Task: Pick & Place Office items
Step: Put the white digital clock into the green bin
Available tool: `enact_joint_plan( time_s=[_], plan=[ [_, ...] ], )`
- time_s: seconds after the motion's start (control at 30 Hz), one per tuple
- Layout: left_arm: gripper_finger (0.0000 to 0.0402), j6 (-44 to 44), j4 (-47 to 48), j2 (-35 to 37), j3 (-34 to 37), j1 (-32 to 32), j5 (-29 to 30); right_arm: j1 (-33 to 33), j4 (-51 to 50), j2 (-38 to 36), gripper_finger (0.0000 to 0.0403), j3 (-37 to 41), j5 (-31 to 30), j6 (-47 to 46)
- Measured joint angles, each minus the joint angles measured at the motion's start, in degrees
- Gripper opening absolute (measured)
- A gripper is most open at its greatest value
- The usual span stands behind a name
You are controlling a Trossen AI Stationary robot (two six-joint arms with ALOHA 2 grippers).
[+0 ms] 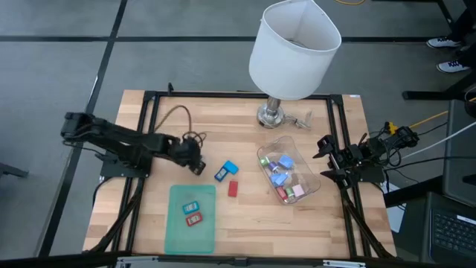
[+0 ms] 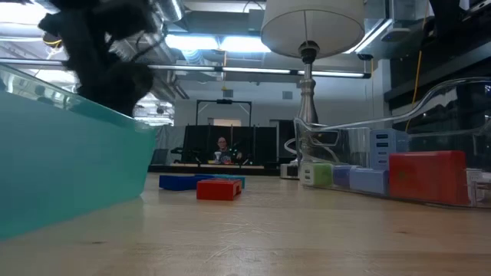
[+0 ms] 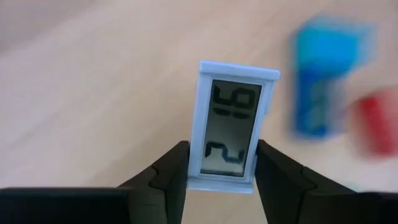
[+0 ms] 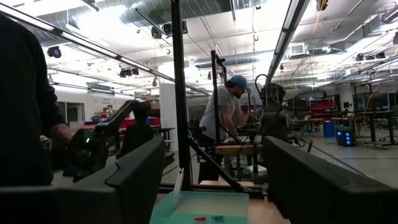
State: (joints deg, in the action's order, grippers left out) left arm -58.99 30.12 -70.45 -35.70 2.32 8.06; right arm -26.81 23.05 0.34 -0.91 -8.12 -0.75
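Observation:
My left gripper is over the table's left middle, shut on a light blue office item with a grey display; the gripper hides it in the high view. A blue item and a red item lie flat on the wood just right of it. Two more items, one blue and one red, lie on the green tray. Several items lie in the clear tub. My right gripper waits open at the table's right edge, pointing across the table and touching nothing. My left gripper pinches the light blue item by its two long side edges, near the end closest to the wrist, between its two fingers. The item lies along the fingers with its display facing the wrist camera. Its other end sticks out past the fingertips.
A table lamp with a white shade stands at the far middle. A black frame runs round the tabletop. Bare wood lies between the tray and the tub. People stand in the room beyond the table.

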Motion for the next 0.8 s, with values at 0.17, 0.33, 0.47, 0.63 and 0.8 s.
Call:
enact_joint_plan(
  time_s=[0.17, 0.33, 0.47, 0.63, 0.8],
  plan=[
    [0.0147, 3.5, -12.6, 9.7, -0.1, -3.4, 1.1, 0.0, 0.0, 0.0, 0.0279, 0.0, 0.0, 0.0],
    [0.0147, 18.4, -32.9, 17.6, -0.3, -2.3, -13.1, 0.0, 0.0, 0.0, 0.0279, 0.0, 0.0, 0.0],
    [0.0147, 15.7, -38.0, 19.3, -0.4, 0.9, -27.7, 0.0, 0.0, 0.0, 0.0279, 0.0, 0.0, 0.0],
    [0.0147, 13.3, -22.7, 15.9, -0.3, 11.3, -37.4, 0.0, 0.0, 0.0, 0.0279, 0.0, 0.0, 0.0],
    [0.0147, 13.6, -10.9, 9.0, -0.3, 21.5, -40.4, 0.0, 0.0, 0.0, 0.0279, 0.0, 0.0, 0.0]
  ],
)
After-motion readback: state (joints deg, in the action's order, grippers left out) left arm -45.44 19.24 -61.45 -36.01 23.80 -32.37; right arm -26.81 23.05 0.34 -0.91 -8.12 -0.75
